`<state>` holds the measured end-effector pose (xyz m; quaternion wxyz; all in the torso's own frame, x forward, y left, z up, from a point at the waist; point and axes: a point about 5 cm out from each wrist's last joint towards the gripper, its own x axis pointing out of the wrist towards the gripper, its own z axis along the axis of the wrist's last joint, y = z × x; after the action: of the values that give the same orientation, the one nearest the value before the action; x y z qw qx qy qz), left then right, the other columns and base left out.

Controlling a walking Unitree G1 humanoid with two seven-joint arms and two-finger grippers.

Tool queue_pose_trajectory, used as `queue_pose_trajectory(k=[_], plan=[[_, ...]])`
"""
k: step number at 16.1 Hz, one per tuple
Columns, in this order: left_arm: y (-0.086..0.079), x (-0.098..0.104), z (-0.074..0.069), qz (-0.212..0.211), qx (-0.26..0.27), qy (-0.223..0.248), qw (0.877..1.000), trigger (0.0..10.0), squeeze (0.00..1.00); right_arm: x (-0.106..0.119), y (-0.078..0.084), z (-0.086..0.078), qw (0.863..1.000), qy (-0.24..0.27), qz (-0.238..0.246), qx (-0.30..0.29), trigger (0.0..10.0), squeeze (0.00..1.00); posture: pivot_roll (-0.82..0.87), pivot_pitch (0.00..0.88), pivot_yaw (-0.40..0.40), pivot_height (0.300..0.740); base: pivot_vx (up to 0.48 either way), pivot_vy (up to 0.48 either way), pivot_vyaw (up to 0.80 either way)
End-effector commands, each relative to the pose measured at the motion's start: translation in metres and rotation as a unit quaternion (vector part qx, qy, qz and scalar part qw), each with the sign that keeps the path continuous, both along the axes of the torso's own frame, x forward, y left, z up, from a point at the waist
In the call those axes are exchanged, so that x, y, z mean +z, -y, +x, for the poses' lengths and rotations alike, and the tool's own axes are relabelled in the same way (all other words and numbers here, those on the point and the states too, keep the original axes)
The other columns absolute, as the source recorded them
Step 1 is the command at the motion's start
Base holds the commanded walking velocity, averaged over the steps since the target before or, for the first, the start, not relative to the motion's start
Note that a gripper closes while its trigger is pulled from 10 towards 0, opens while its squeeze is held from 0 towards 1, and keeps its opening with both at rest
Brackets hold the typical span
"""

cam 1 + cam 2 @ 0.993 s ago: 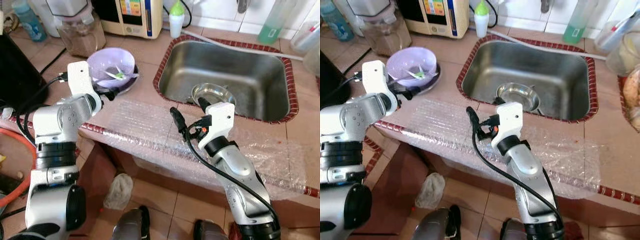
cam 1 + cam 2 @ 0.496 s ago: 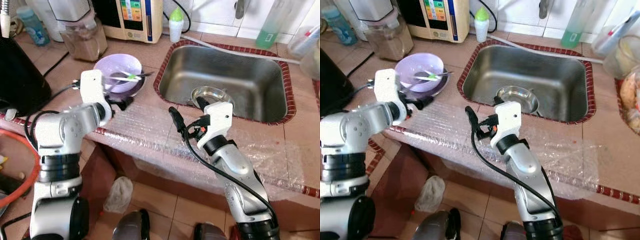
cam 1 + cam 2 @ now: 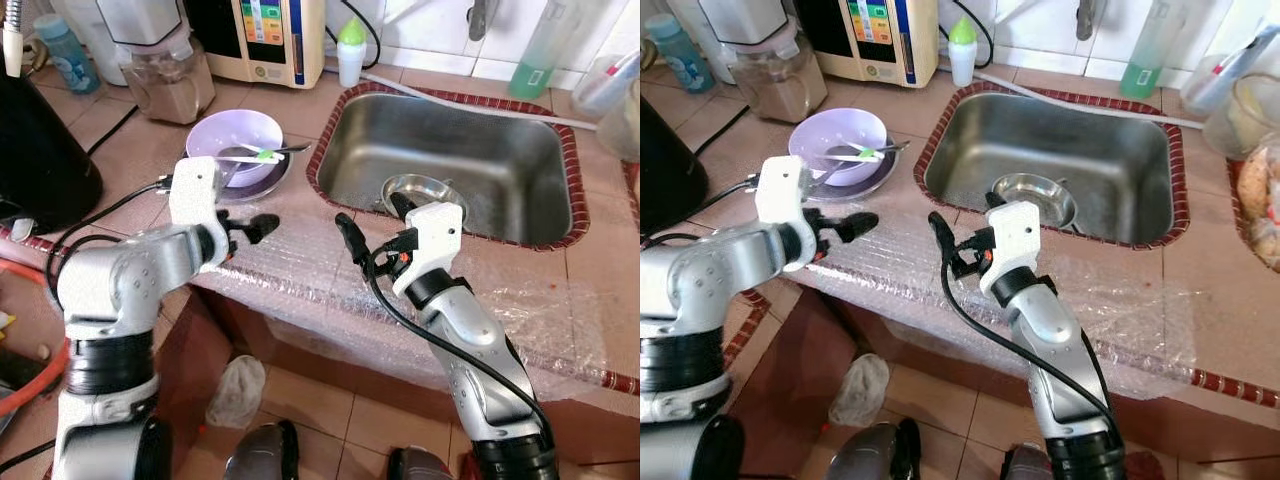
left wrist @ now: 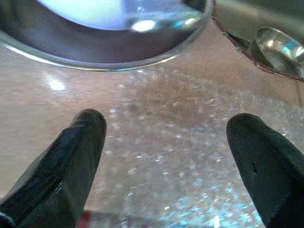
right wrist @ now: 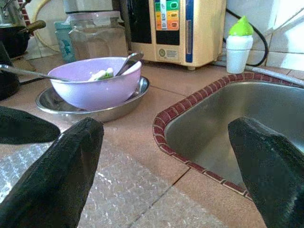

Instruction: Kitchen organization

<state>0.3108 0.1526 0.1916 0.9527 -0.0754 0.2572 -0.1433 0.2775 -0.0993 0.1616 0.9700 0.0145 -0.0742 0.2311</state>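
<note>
The left pincer [image 3: 855, 225] has come forward over the bubble wrap [image 3: 900, 255] on the worktop [image 3: 1215, 275], its fingers spread and empty. No writing is readable. The purple bowl [image 3: 838, 145] stands just behind it. The right pincer [image 3: 368, 225], also spread, hovers at the sink [image 3: 1140, 160] edge.

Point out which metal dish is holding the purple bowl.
The metal dish on the counter left of the sink holds the purple bowl. The other metal dish sits empty inside the sink.
</note>
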Motion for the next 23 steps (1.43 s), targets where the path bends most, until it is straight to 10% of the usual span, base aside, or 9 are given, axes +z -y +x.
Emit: queue_pose_trajectory(k=[1, 11, 19, 23], plan=[[-0.004, 0.004, -0.001, 0.009, 0.006, 0.018, 1.0, 10.0, 0.0, 0.001, -0.001, 0.001, 1.0, 0.004, -0.001, 0.003, 10.0, 0.0, 0.03, 0.076, 0.058, 0.74, 0.0, 0.0, 0.0], [0.012, -0.005, -0.024, 0.083, 0.034, 0.215, 0.972, 10.0, 0.0, -0.002, 0.0, 0.019, 0.999, 0.014, -0.023, 0.017, 10.0, 0.0, 0.04, 0.0, -0.005, 0.74, 0.0, 0.0, 0.0], [0.051, -0.015, -0.025, 0.182, -0.076, 0.39, 0.899, 10.0, 0.0, -0.009, 0.005, 0.015, 0.999, 0.015, -0.033, 0.006, 10.0, 0.0, 0.0, 0.0, 0.006, 0.74, 0.0, 0.0, 0.0], [0.056, -0.03, -0.01, 0.207, -0.088, 0.395, 0.891, 10.0, 0.0, -0.023, 0.023, 0.004, 0.998, -0.007, -0.04, -0.041, 10.0, 0.0, -0.02, 0.012, 0.012, 0.74, 0.0, 0.0, 0.0]])
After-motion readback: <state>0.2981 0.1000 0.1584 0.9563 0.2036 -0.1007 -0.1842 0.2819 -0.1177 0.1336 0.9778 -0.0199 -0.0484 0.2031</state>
